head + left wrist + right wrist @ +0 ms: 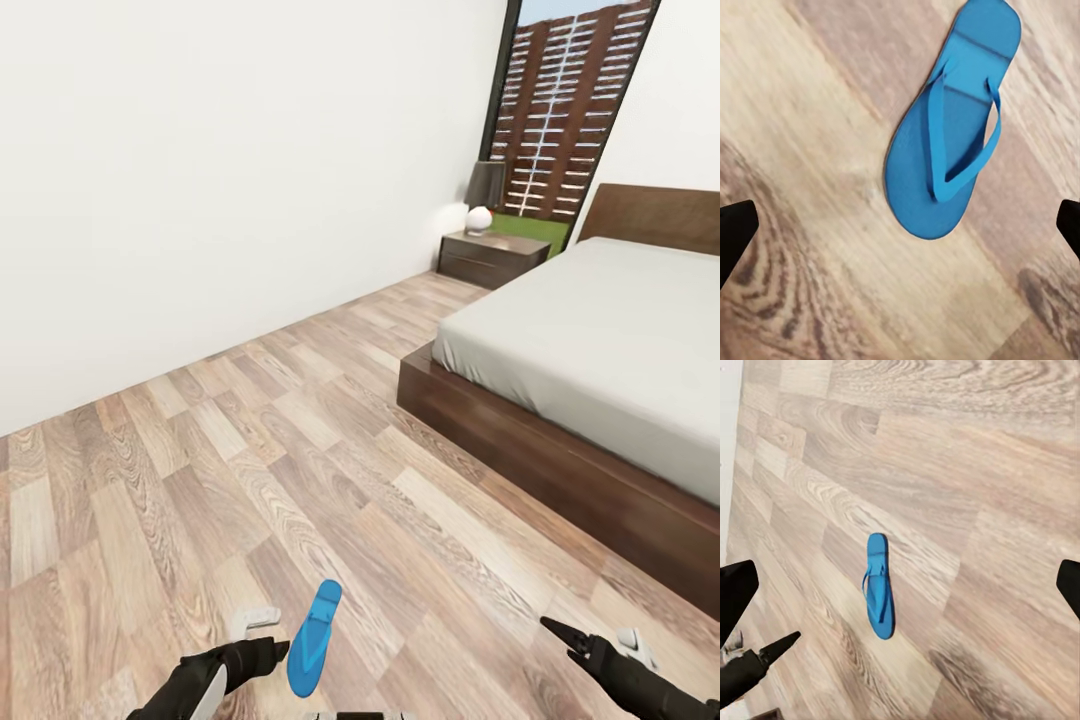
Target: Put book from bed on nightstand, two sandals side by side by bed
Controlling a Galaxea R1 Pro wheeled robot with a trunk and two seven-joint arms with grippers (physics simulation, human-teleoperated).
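With the blue sandal [314,625] flat on the wood floor [300,450], well short of the bed [590,340], the spread-open left gripper [900,229] should drop squarely over its sole.

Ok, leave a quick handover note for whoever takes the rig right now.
Left gripper: open, empty, beside the sandal on the floor.
Right gripper: open, empty.
One sandal lies on the floor in front of the robot, away from the bed. Nightstand stands by the headboard.
Done: nothing visibly.
Left: find the book and second sandal, move the book to the nightstand, pair the sandals by the bed.
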